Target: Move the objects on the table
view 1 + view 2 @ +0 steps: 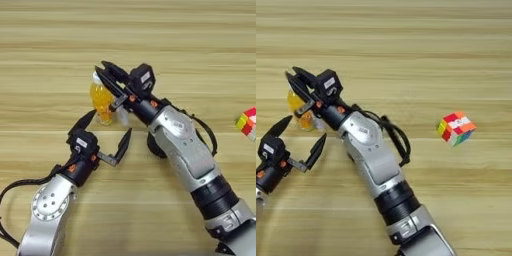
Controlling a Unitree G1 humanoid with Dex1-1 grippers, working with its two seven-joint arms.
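A: Orange-drink bottle (101, 102) stands upright on the table (128, 45); our right gripper (111, 81) is shut and empty just beside its top.

B: Our left gripper (107, 135), splayed just below the bottle, could topple it.

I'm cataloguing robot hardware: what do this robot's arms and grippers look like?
Both arms are silver-grey shells with black joints and looping black cables. The left gripper and right gripper have slim black fingers, orange accents at the wrist and a white label on a black block.
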